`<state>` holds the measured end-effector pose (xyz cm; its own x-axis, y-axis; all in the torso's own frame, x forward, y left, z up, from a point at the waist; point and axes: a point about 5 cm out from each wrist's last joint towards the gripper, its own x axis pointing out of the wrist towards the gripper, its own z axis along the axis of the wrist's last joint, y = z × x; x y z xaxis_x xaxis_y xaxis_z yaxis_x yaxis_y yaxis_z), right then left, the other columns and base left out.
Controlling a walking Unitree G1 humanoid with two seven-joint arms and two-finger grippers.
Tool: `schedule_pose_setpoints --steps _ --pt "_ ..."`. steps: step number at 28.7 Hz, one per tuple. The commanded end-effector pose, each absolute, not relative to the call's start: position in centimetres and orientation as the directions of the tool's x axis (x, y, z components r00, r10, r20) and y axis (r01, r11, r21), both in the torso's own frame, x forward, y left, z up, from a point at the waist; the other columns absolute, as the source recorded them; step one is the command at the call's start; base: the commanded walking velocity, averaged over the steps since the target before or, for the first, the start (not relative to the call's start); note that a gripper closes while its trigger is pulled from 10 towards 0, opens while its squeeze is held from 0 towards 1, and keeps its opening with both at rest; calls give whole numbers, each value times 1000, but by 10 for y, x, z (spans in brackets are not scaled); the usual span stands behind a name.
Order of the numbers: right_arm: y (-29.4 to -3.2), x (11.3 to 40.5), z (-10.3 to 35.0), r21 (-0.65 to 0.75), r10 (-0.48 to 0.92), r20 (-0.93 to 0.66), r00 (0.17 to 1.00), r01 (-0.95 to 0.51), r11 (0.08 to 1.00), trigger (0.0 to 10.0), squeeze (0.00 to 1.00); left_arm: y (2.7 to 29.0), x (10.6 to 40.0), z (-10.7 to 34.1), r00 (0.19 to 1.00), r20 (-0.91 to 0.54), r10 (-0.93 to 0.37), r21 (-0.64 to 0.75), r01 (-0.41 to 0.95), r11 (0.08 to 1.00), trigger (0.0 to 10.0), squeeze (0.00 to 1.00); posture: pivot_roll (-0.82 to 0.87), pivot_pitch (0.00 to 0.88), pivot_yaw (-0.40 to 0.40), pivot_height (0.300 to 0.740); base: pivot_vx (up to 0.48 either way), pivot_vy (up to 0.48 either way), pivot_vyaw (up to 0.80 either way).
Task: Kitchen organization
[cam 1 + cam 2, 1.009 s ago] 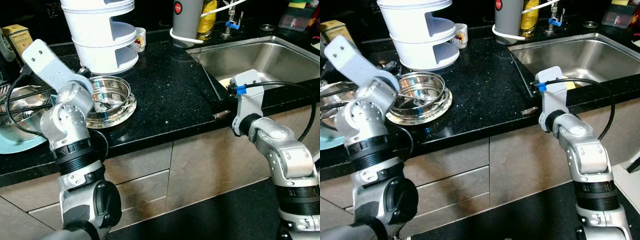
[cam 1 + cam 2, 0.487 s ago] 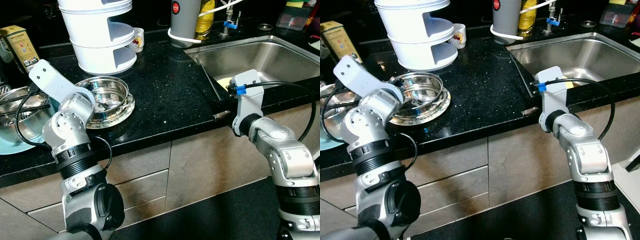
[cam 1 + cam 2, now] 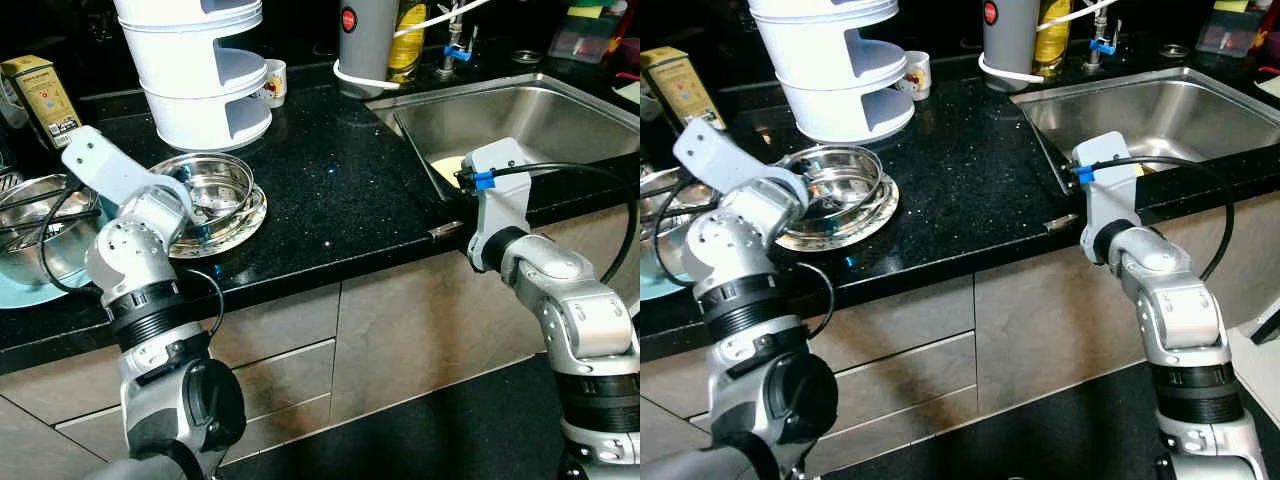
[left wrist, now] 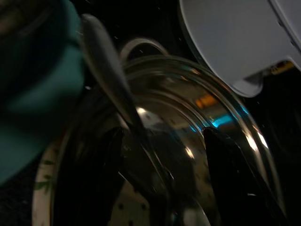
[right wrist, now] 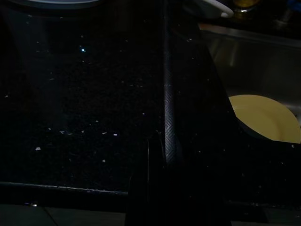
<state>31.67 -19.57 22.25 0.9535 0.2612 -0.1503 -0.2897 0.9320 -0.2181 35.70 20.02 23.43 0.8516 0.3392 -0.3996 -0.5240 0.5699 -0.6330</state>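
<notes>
A steel perforated bowl (image 3: 218, 187) sits on a floral plate (image 3: 245, 218) on the black counter, in front of a white tiered rack (image 3: 200, 75). My left gripper (image 4: 162, 183) is open at the bowl's near-left rim, its two black fingers (image 4: 106, 179) spread over the inside. A grey utensil handle (image 4: 106, 70) leans out of the bowl between them. My right gripper (image 5: 167, 155) rests shut at the counter's front edge by the sink (image 3: 560, 95), holding a long thin rod. A yellow plate (image 5: 265, 117) lies in the sink.
At the far left a steel bowl (image 3: 30, 235) with utensils stands on a teal plate (image 3: 40, 292). A yellow tin (image 3: 40, 85), a mug (image 3: 272, 82), a grey canister (image 3: 363, 40) and a bottle (image 3: 405, 40) line the back. Drawers (image 3: 290, 370) lie below the counter.
My left forearm has come down and its gripper now sits lower at the steel bowl. The view has shifted slightly. The right arm has stayed put.
</notes>
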Motion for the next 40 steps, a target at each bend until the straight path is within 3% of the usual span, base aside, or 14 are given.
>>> schedule_pose_setpoints --steps 1,12,13,14,34,38,40 --pt "-195 315 222 -222 267 -159 950 -298 928 10000 0 213 356 223 811 -451 372 -613 -585 531 10000 0 -32 26 15 736 0 0 0" --pt "-195 313 223 -222 267 -160 950 -298 928 10000 0 224 359 224 806 -447 388 -619 -591 517 10000 0 -36 34 18 736 0 0 0" --pt "-195 313 223 -222 266 -161 951 -297 929 10000 0 223 360 223 810 -446 381 -622 -587 518 3647 0 -36 34 18 736 0 0 0" --pt "-196 313 223 -222 264 -162 951 -296 929 10000 0 221 361 223 814 -447 372 -626 -581 520 0 0 -36 34 18 736 0 0 0" --pt "-196 314 226 -224 259 -158 953 -290 930 10000 0 218 364 222 827 -445 345 -640 -563 523 0 0 -36 32 19 736 0 0 0" --pt "-196 314 226 -223 258 -156 954 -288 931 10000 0 210 367 229 870 -387 306 -680 -493 542 0 0 -36 30 18 736 0 0 0" --pt "-198 315 225 -224 255 -153 955 -284 932 10000 0 201 371 251 934 -241 265 -723 -355 593 0 0 -33 28 16 736 0 0 0"
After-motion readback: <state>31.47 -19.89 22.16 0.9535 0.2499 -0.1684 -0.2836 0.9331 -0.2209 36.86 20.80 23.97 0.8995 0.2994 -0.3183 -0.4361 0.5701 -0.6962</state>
